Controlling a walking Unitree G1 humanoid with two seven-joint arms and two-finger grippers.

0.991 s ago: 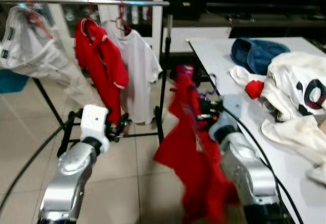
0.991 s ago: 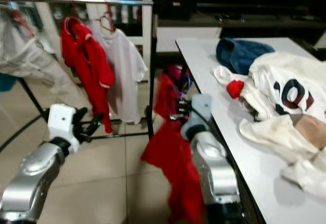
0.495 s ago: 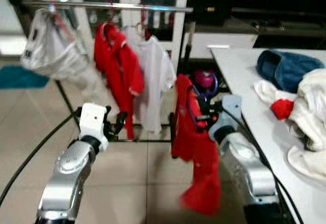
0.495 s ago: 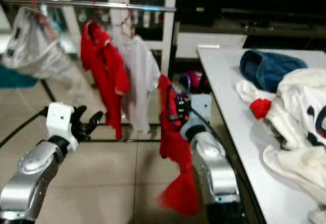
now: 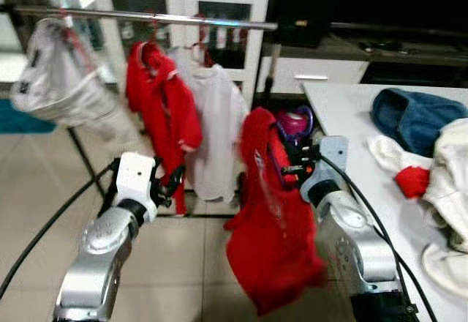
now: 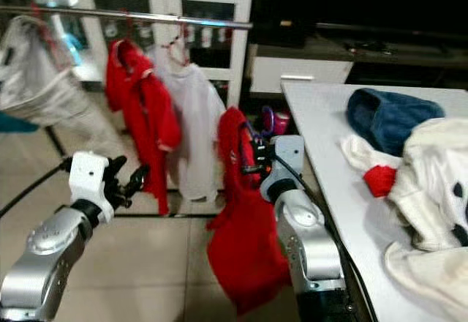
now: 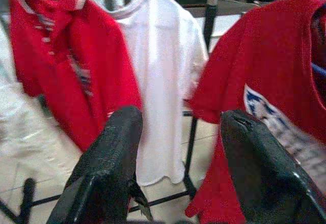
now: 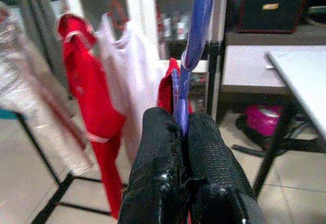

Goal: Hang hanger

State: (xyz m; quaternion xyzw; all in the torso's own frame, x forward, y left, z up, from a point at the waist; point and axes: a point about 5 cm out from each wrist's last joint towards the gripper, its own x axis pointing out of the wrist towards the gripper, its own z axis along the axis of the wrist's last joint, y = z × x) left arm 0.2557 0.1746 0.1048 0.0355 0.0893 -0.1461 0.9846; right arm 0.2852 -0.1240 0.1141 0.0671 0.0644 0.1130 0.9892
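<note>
My right gripper (image 5: 290,167) is shut on a blue hanger (image 8: 196,25) that carries a red shirt (image 5: 269,223), held low beside the table's left edge and well below the rail. The clothes rail (image 5: 146,17) runs across the back, with a white garment (image 5: 62,80), a red shirt (image 5: 157,102) and a white T-shirt (image 5: 216,128) hanging from it. My left gripper (image 5: 170,178) is open, its fingers (image 7: 109,158) spread with nothing between them, held low in front of the hung red shirt.
A white table (image 5: 351,110) on the right holds a blue garment (image 5: 417,117) and white clothes (image 5: 446,168) with a red piece. The rack's black post (image 5: 267,88) and foot frame stand on tiled floor. White cabinets (image 5: 183,0) lie behind. A pink object (image 5: 294,123) sits under the table.
The camera has shifted, so the whole scene moved. The red shirt on the hanger has swung and spread wider below my right gripper. My left gripper stays open in much the same pose.
</note>
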